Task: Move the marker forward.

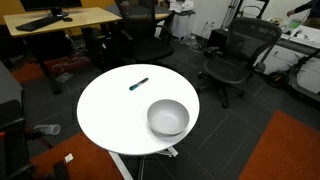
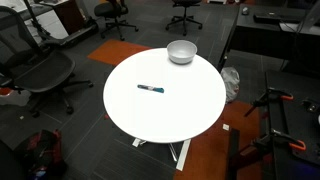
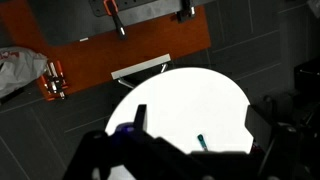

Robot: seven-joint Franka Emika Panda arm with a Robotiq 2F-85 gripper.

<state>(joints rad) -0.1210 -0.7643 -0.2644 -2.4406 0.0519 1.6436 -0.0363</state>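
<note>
You are looking down on a round white desk that is standing on a dark floor among black office chairs. In an exterior view the desk is sitting partly over an orange floor patch, and in the wrist view the desk is showing from above with the same orange patch beyond its far side.

Your pincer is appearing only in the wrist view, as a dark blurred mass along the near edge of that picture. I cannot tell whether it is wide or narrow, and it is not touching anything that I can make out.

A grey bowl is resting upright on the near right part of the desk; in an exterior view the bowl is sitting at the far rim.

The marker is lying flat on the far middle part of the desk, well apart from the bowl. In an exterior view the marker is lying close to the desk's middle, slightly left. In the wrist view the marker is showing as a small teal sliver just beyond the pincer's dark body.
</note>
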